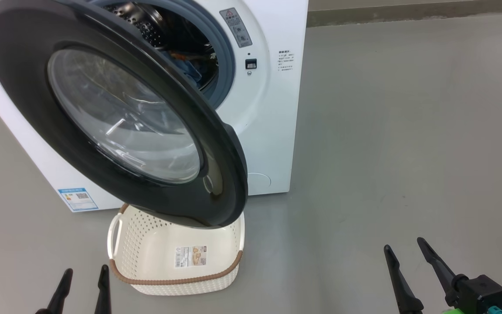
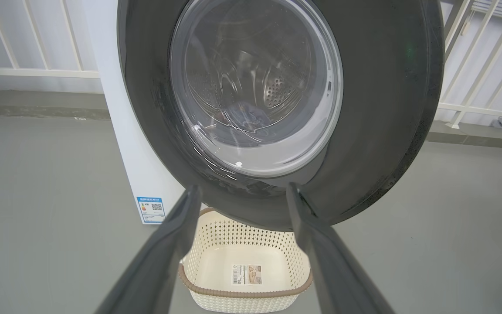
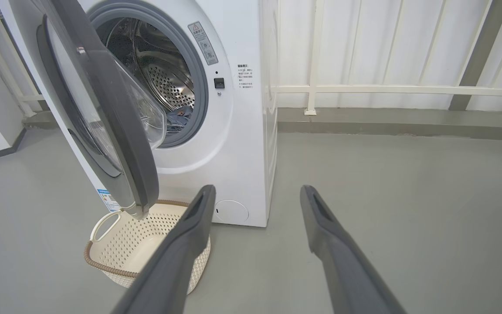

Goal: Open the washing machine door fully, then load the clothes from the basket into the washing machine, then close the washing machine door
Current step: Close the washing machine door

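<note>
Left gripper [image 1: 85, 271], basket [image 1: 172, 281]; clothes [image 3: 181, 117] in drum [image 3: 168, 83]

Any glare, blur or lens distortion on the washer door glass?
Head view: soft streaky reflections on the clear glass bowl of the round black-rimmed washing machine door; image sharp. Left wrist view: bright glints low on that glass, perforated steel drum readable through it. Right wrist view: white railing posts splay from wide-angle; light even.

Upper left in the head view, the washing machine door [image 1: 20, 96] has a glossy black rim around clear smooth glass, the washing machine [image 1: 273, 131] is smooth white with a perforated shiny steel drum [image 1: 144, 24], and lower down the perforated cream plastic basket [image 1: 146, 248] sits on a matt grey floor [image 1: 408, 131].
</note>
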You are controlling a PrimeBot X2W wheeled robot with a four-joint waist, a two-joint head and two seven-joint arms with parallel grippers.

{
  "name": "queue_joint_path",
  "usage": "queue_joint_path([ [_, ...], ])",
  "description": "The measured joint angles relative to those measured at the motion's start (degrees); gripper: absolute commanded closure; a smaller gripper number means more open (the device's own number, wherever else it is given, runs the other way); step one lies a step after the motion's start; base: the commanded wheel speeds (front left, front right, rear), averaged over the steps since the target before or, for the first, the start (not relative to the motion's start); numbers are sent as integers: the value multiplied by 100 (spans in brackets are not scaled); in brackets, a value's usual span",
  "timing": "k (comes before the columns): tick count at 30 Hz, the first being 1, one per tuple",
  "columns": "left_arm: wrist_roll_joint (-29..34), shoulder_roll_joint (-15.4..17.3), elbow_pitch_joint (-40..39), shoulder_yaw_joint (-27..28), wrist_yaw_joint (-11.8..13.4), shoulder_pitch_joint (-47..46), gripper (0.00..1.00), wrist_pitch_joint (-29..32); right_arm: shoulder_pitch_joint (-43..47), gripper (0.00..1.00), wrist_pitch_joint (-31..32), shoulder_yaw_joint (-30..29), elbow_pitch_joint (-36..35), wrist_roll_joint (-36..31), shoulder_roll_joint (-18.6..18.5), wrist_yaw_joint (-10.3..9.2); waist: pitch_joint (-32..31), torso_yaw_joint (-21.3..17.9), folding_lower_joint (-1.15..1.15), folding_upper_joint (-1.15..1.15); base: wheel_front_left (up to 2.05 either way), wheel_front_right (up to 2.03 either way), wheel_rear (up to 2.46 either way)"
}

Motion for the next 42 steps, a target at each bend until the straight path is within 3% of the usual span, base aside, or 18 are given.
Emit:
queue_joint_path([
  [1, 0, 0, 0, -2, 3, 0, 0, 0, 0, 0, 0, 2, 0, 0, 2, 0, 0, -1, 0, 0, 0, 0, 0],
  [2, 0, 0, 0, -5, 4, 0, 0, 0, 1, 13, 1, 3, 0, 0, 4, 0, 0, -4, 0, 0, 0, 0, 0],
  [3, 0, 0, 0, -8, 4, 0, 0, 0, 1, 63, 2, 2, 0, 1, 8, 0, 1, -7, 0, 0, 0, 0, 0],
  [4, 0, 0, 0, -9, 5, 0, 0, 0, 1, 89, 1, 0, 1, 1, 10, 0, 2, -7, 0, 0, 0, 0, 0],
  [5, -14, -3, 0, -10, 4, 0, 0, -1, 1, 100, 1, -1, 1, 1, 10, 0, 5, -8, 0, 0, 0, 0, 0],
  [24, -33, -97, -7, -123, 56, -312, 0, -84, -297, 100, 22, 90, 332, 60, -47, 0, 336, 175, 0, 0, 0, 0, 0],
  [29, -31, -141, -12, -210, 65, -531, 0, -130, -847, 100, -36, 143, 777, 172, -177, 0, 533, 324, 0, 0, 0, 0, 0],
  [34, 31, -209, 12, -354, 60, -843, 0, -222, -1761, 100, -219, 109, 1664, 254, -355, 0, 739, 594, 0, 0, 0, 0, 0],
  [42, 80, -309, 66, -502, 48, -1053, 0, -322, -2925, 100, -600, -20, 2318, 512, -286, 0, 926, 984, 0, 0, 0, 0, 0],
])
